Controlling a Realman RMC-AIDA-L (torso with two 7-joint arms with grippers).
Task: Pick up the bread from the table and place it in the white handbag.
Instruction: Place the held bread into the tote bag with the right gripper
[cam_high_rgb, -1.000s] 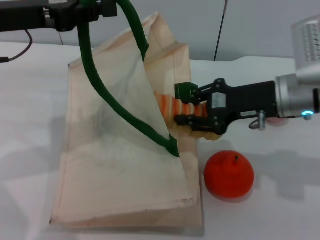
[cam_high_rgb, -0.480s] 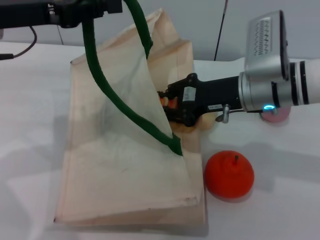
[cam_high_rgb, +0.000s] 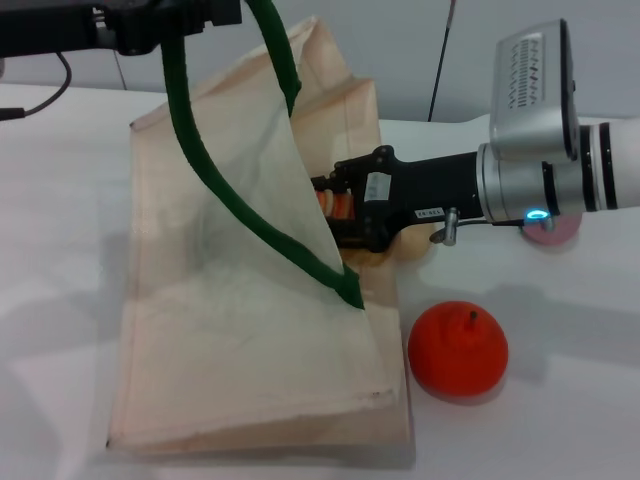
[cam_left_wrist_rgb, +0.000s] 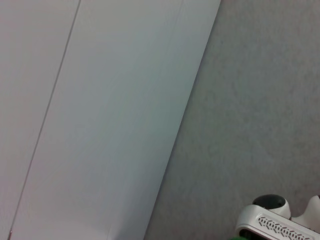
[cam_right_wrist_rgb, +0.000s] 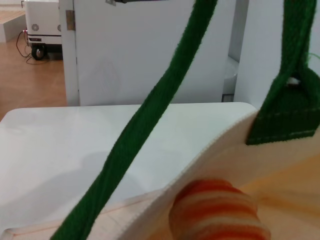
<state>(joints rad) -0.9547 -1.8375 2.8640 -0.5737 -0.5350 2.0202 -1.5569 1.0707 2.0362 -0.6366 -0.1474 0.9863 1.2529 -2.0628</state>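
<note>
An orange fruit (cam_high_rgb: 458, 350) sits nearest on the table (cam_high_rgb: 560, 400), just beside the white handbag (cam_high_rgb: 240, 340). Behind it the right gripper (cam_high_rgb: 328, 212) reaches into the bag's mouth, fingers opening around the bread (cam_high_rgb: 338, 203) — the striped loaf lies between the fabric walls. Farthest back, the left gripper (cam_high_rgb: 165, 22) holds up a green handle (cam_high_rgb: 200, 160) — its fingers are shut.
</note>
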